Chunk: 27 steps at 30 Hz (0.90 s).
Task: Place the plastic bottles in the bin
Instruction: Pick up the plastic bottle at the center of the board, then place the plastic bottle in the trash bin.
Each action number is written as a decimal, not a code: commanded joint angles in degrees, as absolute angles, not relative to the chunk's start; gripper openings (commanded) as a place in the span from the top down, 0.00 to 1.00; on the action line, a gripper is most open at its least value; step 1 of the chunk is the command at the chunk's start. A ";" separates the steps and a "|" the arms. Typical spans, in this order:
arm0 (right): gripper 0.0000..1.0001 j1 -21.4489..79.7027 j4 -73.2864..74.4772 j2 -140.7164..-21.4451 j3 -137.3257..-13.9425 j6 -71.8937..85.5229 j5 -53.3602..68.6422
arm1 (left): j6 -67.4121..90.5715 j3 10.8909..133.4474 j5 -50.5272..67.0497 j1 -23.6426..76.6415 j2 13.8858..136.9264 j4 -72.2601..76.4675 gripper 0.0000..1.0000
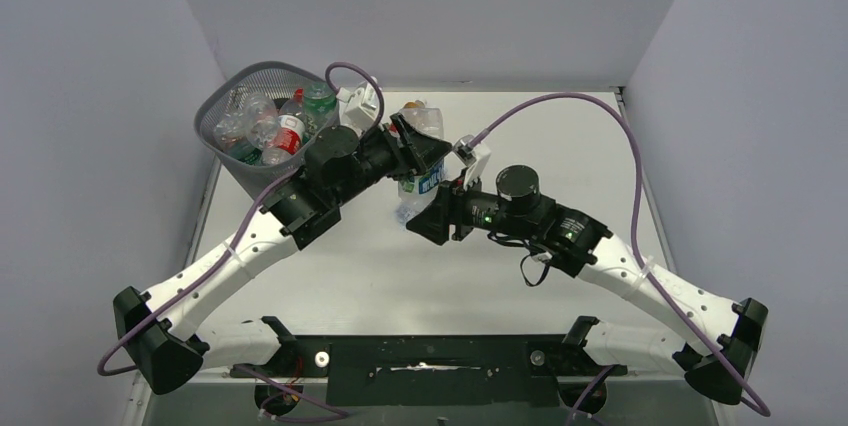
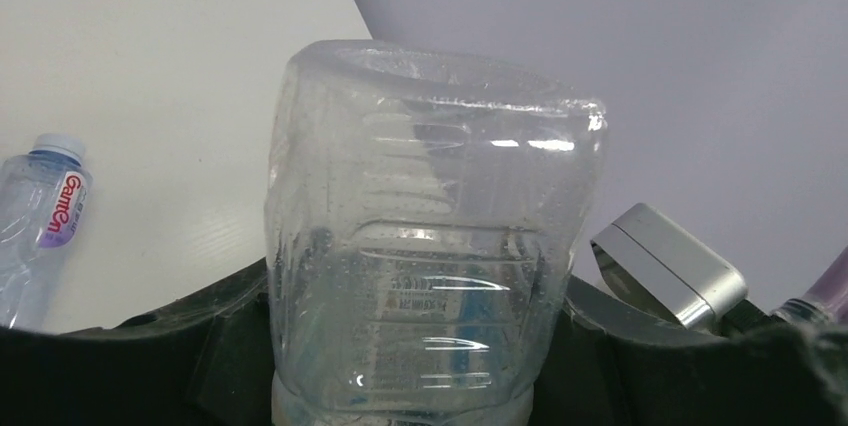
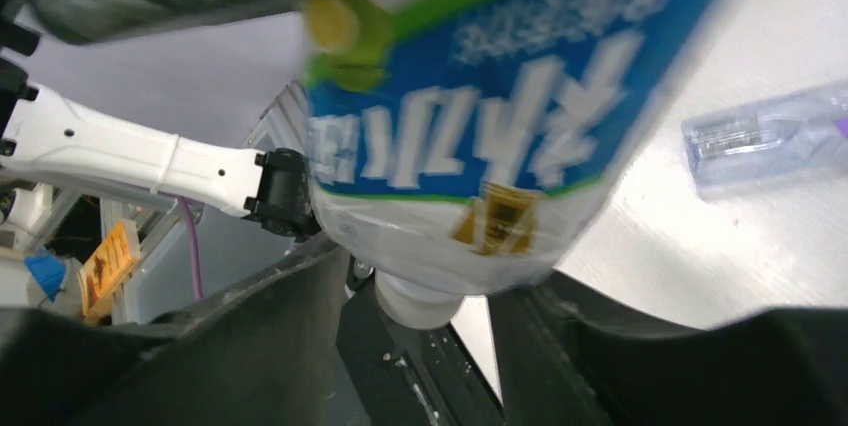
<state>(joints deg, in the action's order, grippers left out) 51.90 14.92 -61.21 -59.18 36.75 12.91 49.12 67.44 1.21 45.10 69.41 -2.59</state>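
Handover toward the bin (image 1: pixel 232 161) seems why left end effector (image 1: pixel 413 151) pinches the bottle's (image 2: pixel 430 236) base, while right end effector's (image 1: pixel 437 210) hold on its neck is unclear.

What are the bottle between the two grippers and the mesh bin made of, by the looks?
The clear bottle looks like thin, glossy transparent plastic: you see through it, with moulded ribs and bright glints. The bin appears to be dark grey wire mesh, probably matte-finished metal, though plastic can't be ruled out.
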 commanded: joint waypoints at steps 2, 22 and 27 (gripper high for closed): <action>0.22 53.25 7.59 -58.83 -60.23 37.15 14.90 | 47.32 70.55 -1.77 45.97 67.75 -6.52 0.58; 0.02 53.50 48.59 -43.25 -96.30 36.25 -11.56 | 37.07 90.63 3.53 32.14 66.32 -27.99 0.54; 0.02 53.52 50.41 -43.36 -98.81 35.91 -13.14 | 33.89 99.04 4.09 30.14 69.01 -34.44 0.52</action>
<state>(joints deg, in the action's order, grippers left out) 53.04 45.25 -41.25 -99.31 37.08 -9.39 37.87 91.24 1.87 31.48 67.77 -30.44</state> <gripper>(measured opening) 0.980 0.579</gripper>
